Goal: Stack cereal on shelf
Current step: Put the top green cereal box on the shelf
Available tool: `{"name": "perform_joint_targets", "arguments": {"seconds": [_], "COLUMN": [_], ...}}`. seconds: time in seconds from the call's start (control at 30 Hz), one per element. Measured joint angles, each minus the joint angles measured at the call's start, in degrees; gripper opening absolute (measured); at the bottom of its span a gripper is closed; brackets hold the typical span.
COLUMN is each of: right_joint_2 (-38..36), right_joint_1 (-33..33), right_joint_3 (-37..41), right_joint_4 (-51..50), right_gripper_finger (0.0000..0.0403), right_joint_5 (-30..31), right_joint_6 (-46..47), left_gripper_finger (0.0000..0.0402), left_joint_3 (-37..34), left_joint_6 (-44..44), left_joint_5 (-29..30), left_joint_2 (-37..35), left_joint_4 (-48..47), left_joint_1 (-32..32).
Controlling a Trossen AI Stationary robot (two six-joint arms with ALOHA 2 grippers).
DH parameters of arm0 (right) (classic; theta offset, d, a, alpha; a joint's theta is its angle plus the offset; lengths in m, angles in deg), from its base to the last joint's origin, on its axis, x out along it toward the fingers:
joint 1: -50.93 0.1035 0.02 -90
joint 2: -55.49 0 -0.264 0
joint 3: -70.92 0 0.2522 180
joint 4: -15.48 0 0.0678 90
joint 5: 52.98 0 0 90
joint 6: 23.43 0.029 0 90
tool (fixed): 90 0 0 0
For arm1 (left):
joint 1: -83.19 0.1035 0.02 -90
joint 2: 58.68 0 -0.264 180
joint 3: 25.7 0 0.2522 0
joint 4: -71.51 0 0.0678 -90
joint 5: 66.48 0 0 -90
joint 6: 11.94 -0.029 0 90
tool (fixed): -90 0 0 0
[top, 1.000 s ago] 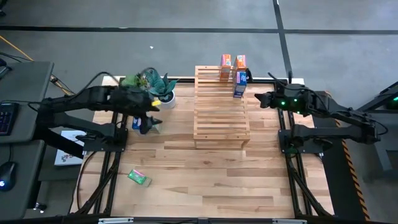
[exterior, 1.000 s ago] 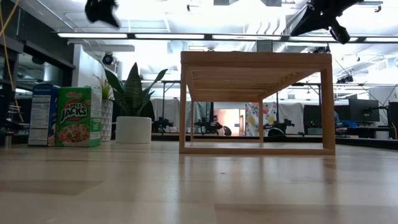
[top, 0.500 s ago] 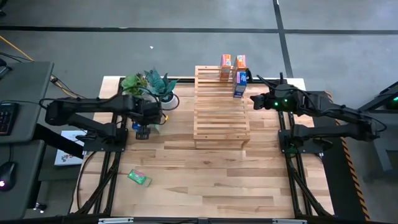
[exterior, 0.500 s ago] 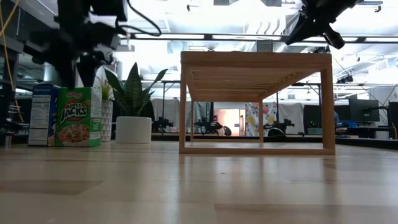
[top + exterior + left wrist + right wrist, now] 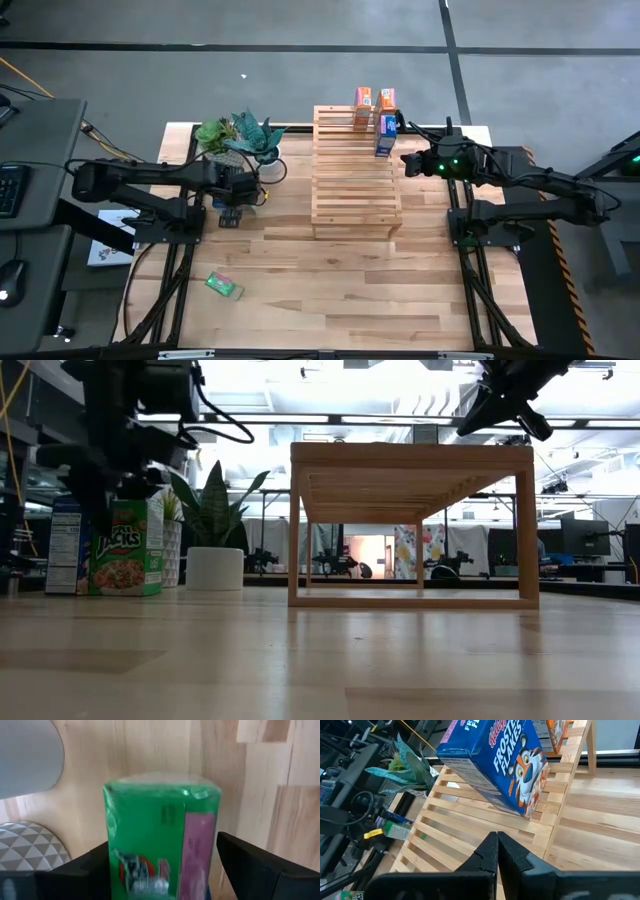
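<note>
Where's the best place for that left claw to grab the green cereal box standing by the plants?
Probably from above, across the narrow sides near the top. The green cereal box stands upright, so its top is free, and the left gripper already has a finger on each side, open. The blue box beside it leaves little side room.

Cereal boxes: six in all.
Orange boxes: two (image 5: 362, 98) (image 5: 387, 99), top centre, on the rack.
Blue boxes: two, one on the rack (image 5: 385, 136), one left of centre (image 5: 66, 546).
Green boxes: two, one left of centre (image 5: 124, 547), one lower left (image 5: 224, 286).
Wooden racks: one (image 5: 354, 185).
Potted plants: two (image 5: 214, 134) (image 5: 256, 142), upper left.
Robot arms: two.
</note>
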Motion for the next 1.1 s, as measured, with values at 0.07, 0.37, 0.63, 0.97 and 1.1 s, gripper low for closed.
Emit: {"name": "perform_joint_targets", "arguments": {"seconds": [0.07,0.37,0.63,0.97,1.1], "right_joint_2": [0.0,0.0,0.0,0.0,0.0], "right_joint_1": [0.0,0.0,0.0,0.0,0.0], "right_joint_3": [0.0,0.0,0.0,0.0,0.0], "right_joint_4": [0.0,0.0,0.0,0.0,0.0], "right_gripper_finger": [0.0,0.0,0.0,0.0,0.0], "right_joint_5": [0.0,0.0,0.0,0.0,0.1], "right_joint_6": [0.0,0.0,0.0,0.0,0.0], "left_gripper_finger": [0.0285,0.0184,0.0132,0.0143,0.0137], "left_joint_3": [-0.4,-0.6,2.7,33.3,52.2], "left_joint_6": [0.4,-0.6,3.3,9.0,7.0], "left_joint_5": [0.0,0.8,-2.2,-10.7,-3.4], "left_joint_2": [0.1,0.0,0.0,1.5,8.9], "left_joint_4": [1.1,1.5,-0.6,-5.0,-9.8], "left_joint_1": [0.0,0.0,0.0,-2.3,-3.5]}}
